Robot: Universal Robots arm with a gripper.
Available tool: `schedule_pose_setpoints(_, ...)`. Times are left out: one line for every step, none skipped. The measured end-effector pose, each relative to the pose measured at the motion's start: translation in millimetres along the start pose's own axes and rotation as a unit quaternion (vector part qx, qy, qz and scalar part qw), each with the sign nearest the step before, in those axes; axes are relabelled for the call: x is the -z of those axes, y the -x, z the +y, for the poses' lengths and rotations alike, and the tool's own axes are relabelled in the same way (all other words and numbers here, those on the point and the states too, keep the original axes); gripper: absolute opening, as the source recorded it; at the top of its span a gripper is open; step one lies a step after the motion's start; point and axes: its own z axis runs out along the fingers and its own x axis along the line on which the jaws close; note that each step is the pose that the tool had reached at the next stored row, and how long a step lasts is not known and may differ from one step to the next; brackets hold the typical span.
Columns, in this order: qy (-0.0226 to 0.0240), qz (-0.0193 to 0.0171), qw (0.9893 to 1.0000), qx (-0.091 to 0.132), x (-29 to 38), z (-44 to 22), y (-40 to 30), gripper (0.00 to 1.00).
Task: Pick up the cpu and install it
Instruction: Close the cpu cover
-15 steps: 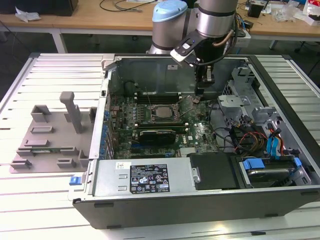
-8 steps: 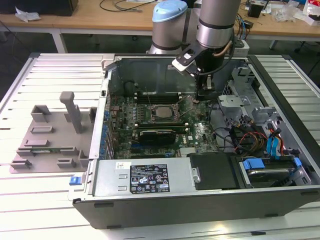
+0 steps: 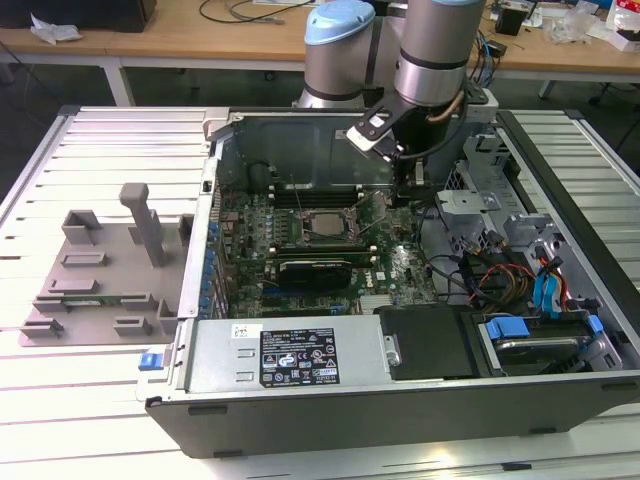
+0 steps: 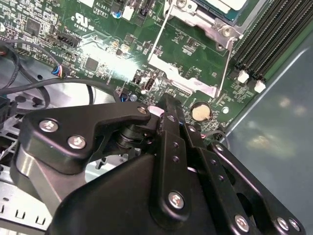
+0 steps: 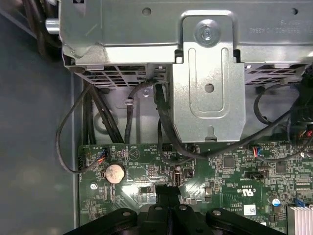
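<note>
Exterior view: gripper hangs empty, fingers pinched together; cpu lies toward the exterior view's left, seated in the socket.

One open dark-grey metal computer case is lying in the exterior view, holding one green circuit board and one small silvery square cpu; one grey plastic tray with upright posts is sitting at its nine o'clock. One round silver coin battery and one black gripper are showing in both wrist views.
</note>
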Motion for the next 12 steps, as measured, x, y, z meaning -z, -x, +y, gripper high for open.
schedule_pose_setpoints(-0.0001, 0.0000, 1.0000, 0.000, -1.7, 0.5, -0.1, 0.11)
schedule_pose_setpoints(-0.0002, -0.0001, 1.0000, 0.000, -4.0, 1.1, -0.1, 0.11)
schedule_pose_setpoints(-0.0002, 0.0000, 1.0000, 0.000, -5.5, 1.6, -0.1, 0.11)
schedule_pose_setpoints(-0.0002, 0.0000, 1.0000, 0.000, -7.0, 1.9, -0.2, 0.11)
schedule_pose_setpoints(-0.0002, -0.0001, 1.0000, 0.000, -7.0, 2.0, -0.1, 0.11)
schedule_pose_setpoints(-0.0002, 0.0000, 1.0000, 0.000, -7.2, 1.9, -0.2, 0.11)
schedule_pose_setpoints(0.0036, 0.0000, 1.0000, 0.000, -6.8, -4.1, -1.1, 0.11)
schedule_pose_setpoints(0.0042, 0.0000, 1.0000, 0.000, -3.7, -5.0, -1.2, 0.11)
schedule_pose_setpoints(0.0042, 0.0002, 1.0000, 0.000, -3.7, -5.0, -1.3, 0.11)
schedule_pose_setpoints(0.0042, 0.0001, 1.0000, 0.000, -3.5, -5.0, -1.2, 0.11)
schedule_pose_setpoints(0.0041, 0.0001, 1.0000, 0.000, -3.2, -5.1, -1.2, 0.11)
schedule_pose_setpoints(0.0041, -0.0001, 1.0000, 0.000, -2.6, -5.3, -1.2, 0.11)
